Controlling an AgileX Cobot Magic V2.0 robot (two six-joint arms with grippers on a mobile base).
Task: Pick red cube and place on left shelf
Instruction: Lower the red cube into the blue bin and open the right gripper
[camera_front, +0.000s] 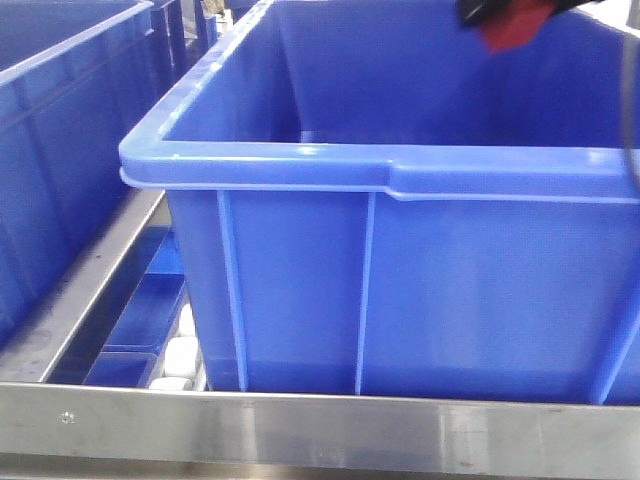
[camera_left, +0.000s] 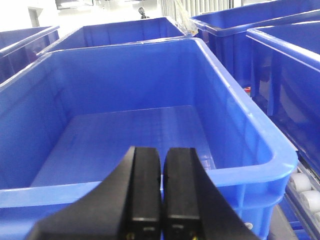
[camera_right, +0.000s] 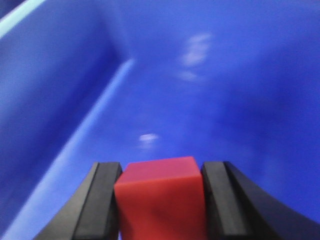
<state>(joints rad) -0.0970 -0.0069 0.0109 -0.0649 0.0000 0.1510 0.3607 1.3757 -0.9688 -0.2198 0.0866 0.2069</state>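
Red cube (camera_right: 162, 200) sits clamped between your right gripper's (camera_right: 162, 210) fingers (camera_right: 102, 200) over the blue crate (camera_front: 400, 280) — lower gently before releasing; left gripper (camera_left: 162, 200) fingers together, idle.

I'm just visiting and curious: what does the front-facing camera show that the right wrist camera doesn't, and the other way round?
Only the front-facing view shows the steel shelf rail, white rollers, the crate's outside and a neighbouring crate. Only the right wrist view shows clearly the right tool shut on the red cube, and the crate's blurred inside. Both share the red cube and the blue crate.
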